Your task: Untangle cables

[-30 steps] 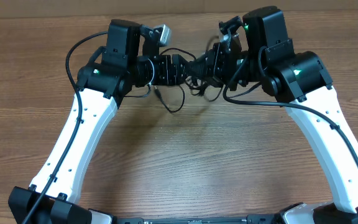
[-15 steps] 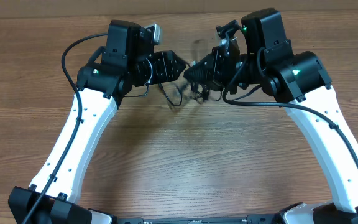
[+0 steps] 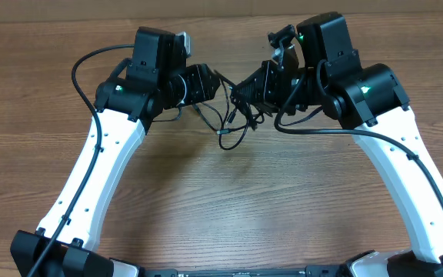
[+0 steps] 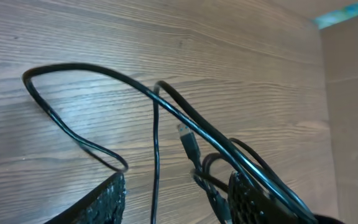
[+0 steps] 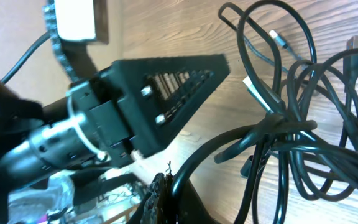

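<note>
The cables [image 3: 234,117] are a knot of thin black cords hanging between my two grippers well above the wooden table. My right gripper [image 3: 239,89] is shut on a black cord; in the right wrist view [image 5: 166,182] the tangled bundle [image 5: 294,134] with silvery plug tips [image 5: 280,41] lies beyond it. My left gripper [image 3: 214,79] is open; in the left wrist view [image 4: 179,186] one thin strand [image 4: 155,149] runs between its spread fingers and other cords drape over its right finger. A loop of cord dangles lowest.
The table [image 3: 229,200] is bare wood grain. A brown cardboard wall [image 4: 353,93] stands along the far edge. Thicker black arm cables [image 3: 83,69] loop beside each wrist. My left gripper's finger [image 5: 166,81] fills the left of the right wrist view.
My left gripper has drawn back to the left, away from the right gripper. The cable bundle has stretched out and its plug end now hangs lower.
</note>
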`<action>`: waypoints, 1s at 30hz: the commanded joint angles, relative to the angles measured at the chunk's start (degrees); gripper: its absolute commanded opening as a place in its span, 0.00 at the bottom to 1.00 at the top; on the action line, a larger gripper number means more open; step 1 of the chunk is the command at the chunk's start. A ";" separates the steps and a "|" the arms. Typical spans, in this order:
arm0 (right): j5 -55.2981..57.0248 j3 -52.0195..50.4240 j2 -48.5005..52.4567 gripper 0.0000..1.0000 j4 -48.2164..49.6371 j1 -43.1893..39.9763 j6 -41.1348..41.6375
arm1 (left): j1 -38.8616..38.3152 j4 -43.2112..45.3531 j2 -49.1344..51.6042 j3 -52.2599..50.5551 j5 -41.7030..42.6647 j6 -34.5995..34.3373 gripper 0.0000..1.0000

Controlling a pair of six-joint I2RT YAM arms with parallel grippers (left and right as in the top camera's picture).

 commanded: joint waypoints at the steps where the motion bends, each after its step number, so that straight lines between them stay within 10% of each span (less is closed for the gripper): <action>1: 5.09 1.07 0.00 0.04 0.11 0.31 -1.03 | 0.02 1.62 0.63 0.85 7.80 4.07 0.54; 7: 8.00 1.07 0.02 0.04 4.17 0.24 3.17 | -0.09 3.17 0.63 0.85 22.25 16.22 0.55; 30: 4.72 1.07 0.04 0.05 10.95 -0.66 9.09 | 0.00 4.59 0.68 0.85 22.56 18.91 0.54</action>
